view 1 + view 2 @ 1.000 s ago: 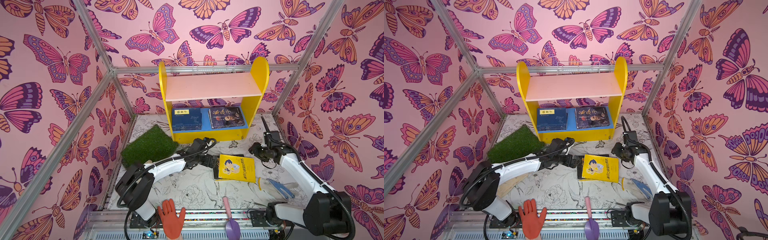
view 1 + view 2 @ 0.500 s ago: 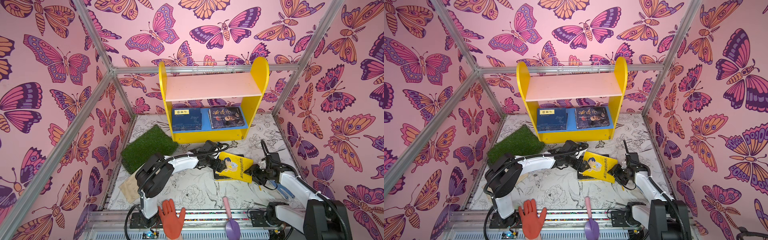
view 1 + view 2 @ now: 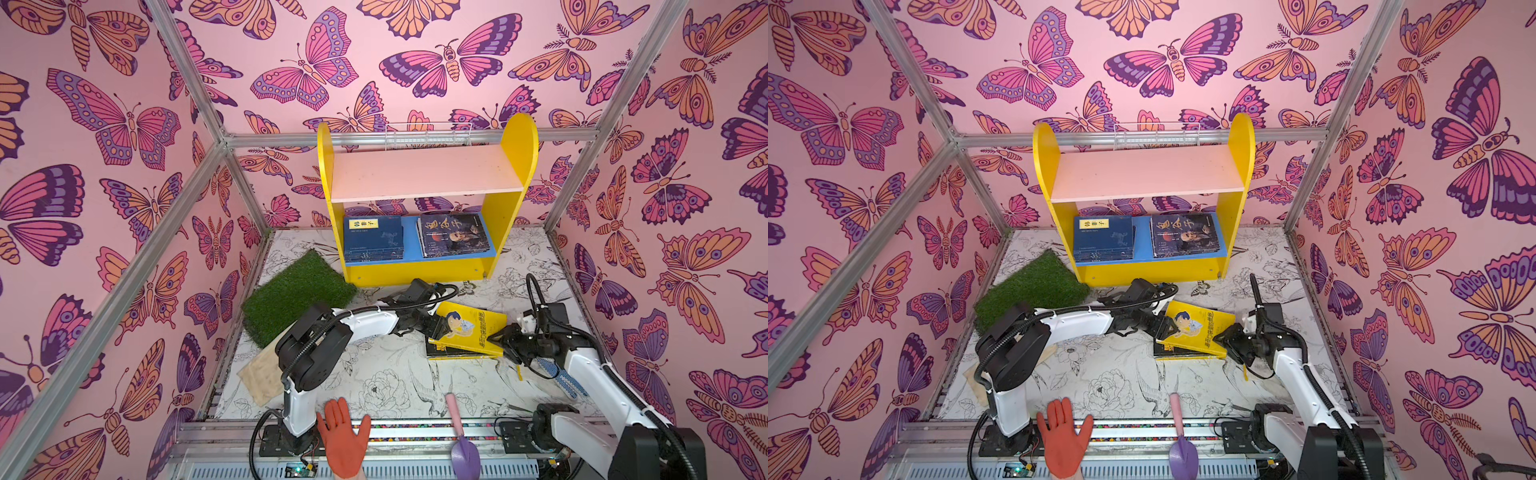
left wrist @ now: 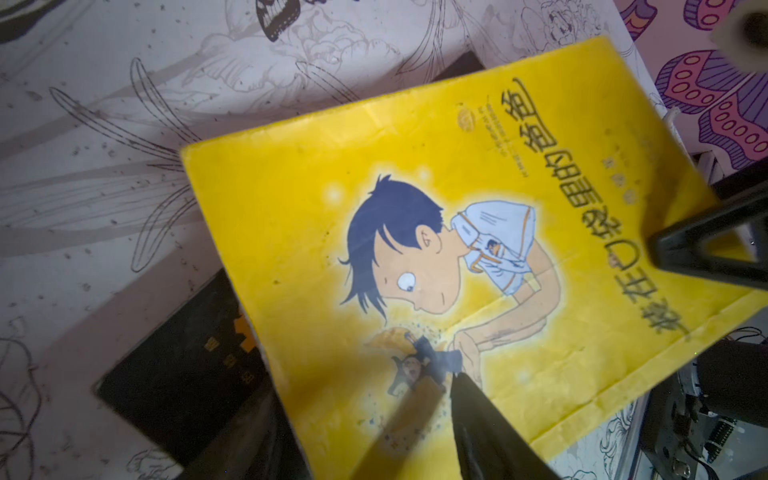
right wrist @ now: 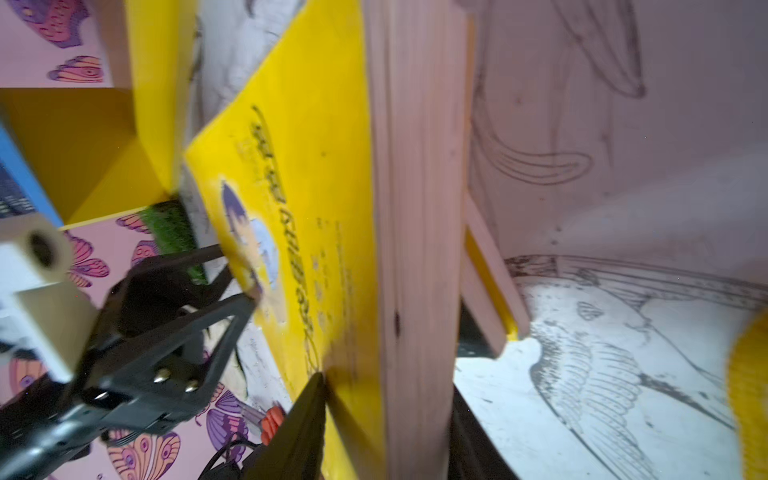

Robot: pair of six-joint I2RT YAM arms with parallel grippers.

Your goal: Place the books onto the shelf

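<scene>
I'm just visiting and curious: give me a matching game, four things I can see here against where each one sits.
Things: 1 yellow book; 2 navy book; 3 grass mat; 4 orange glove.
Places: A at the front, nearest the camera; B on the shelf's blue lower board; C partly covering a black book; D flat on the table, touching no book.
Pairs: 1-C, 2-B, 3-D, 4-A.

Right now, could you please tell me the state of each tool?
Left tool: open, jaws straddling the yellow book at its edge, not clamped.
Right tool: shut on the yellow book's opposite edge.
</scene>
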